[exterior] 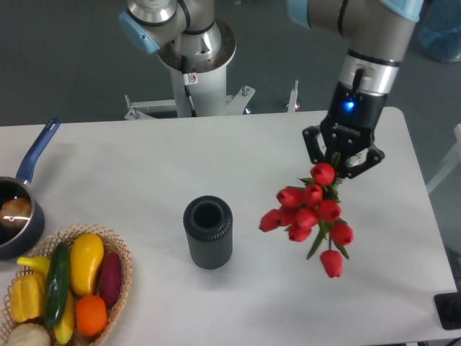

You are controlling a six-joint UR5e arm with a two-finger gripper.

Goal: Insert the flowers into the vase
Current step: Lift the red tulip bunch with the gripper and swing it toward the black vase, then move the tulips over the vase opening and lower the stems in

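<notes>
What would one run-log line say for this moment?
gripper: shut on flowers, lifted | vase: upright, empty, left of flowers | insertion: not yet done

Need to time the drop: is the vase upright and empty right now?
Upright and empty: the vase stands on its base, its dark round mouth clear. The flowers hang from the tool, off to its side.

The scene is viewed by a single fixed camera, set high in front of the table (144, 166) and tilted steeply down. The robot's base (194, 50) is faced across the tabletop, at middling range. The basket (119, 252) at lower left and the arm's upper links are cropped by the frame.
</notes>
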